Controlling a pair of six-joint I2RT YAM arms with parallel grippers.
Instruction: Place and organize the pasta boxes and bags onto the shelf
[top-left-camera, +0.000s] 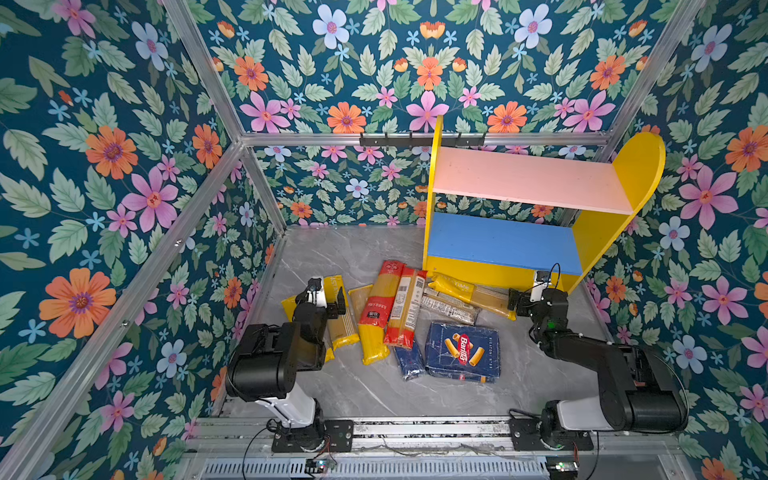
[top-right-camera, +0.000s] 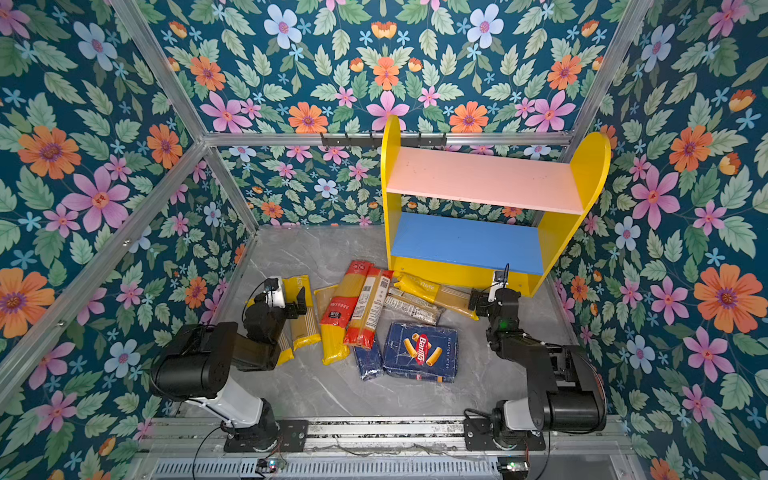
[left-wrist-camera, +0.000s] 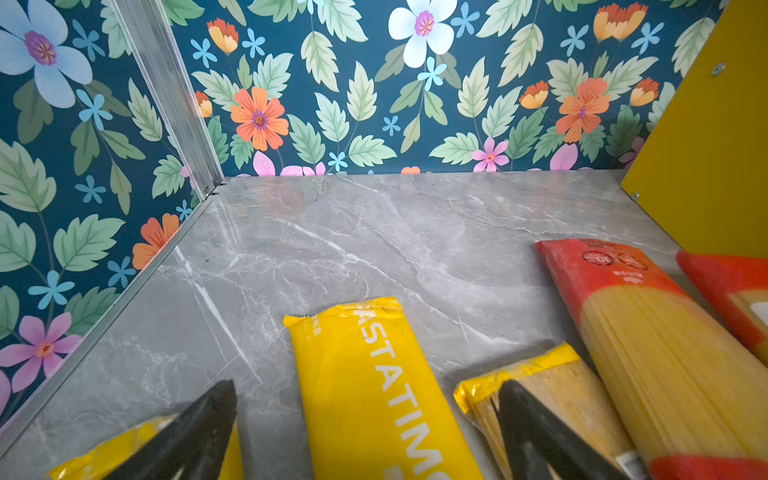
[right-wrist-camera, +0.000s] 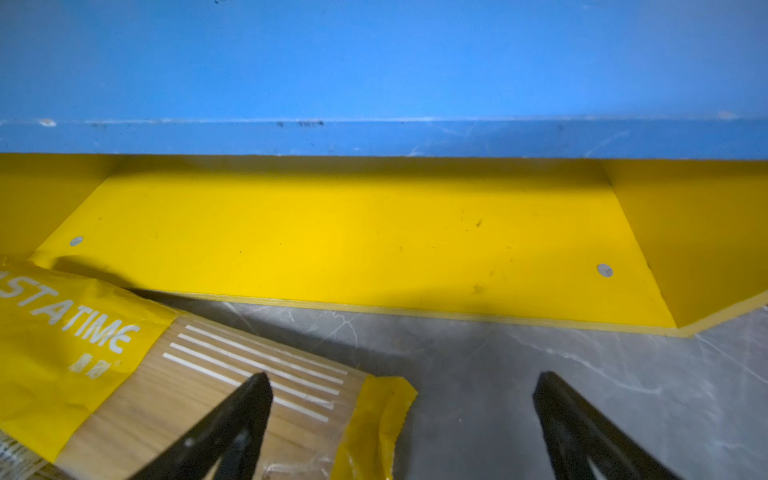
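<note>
The shelf (top-left-camera: 636, 174) stands at the back right, its pink board (top-left-camera: 528, 178), blue board (top-left-camera: 498, 241) and yellow base (right-wrist-camera: 374, 241) all bare. The pasta lies on the floor in front of it: two red-ended bags (top-left-camera: 380, 307), several yellow-ended bags (top-left-camera: 343, 324), the wide Barilla box (top-left-camera: 463, 351) and a narrow dark blue pack (top-left-camera: 409, 361) partly under the bags. My left gripper (top-left-camera: 328, 293) (left-wrist-camera: 368, 390) hangs open above a yellow bag (left-wrist-camera: 374, 382). My right gripper (top-left-camera: 527, 287) (right-wrist-camera: 403, 378) is open over the end of a yellow-ended bag (right-wrist-camera: 166, 386) beside the shelf base.
Flowered walls with aluminium posts (top-left-camera: 199, 187) close in the grey marble floor (top-left-camera: 332, 253). A black hook rail (top-left-camera: 399, 140) hangs on the back wall behind the shelf. Both arm bases sit on a rail (top-left-camera: 428, 430) at the front edge.
</note>
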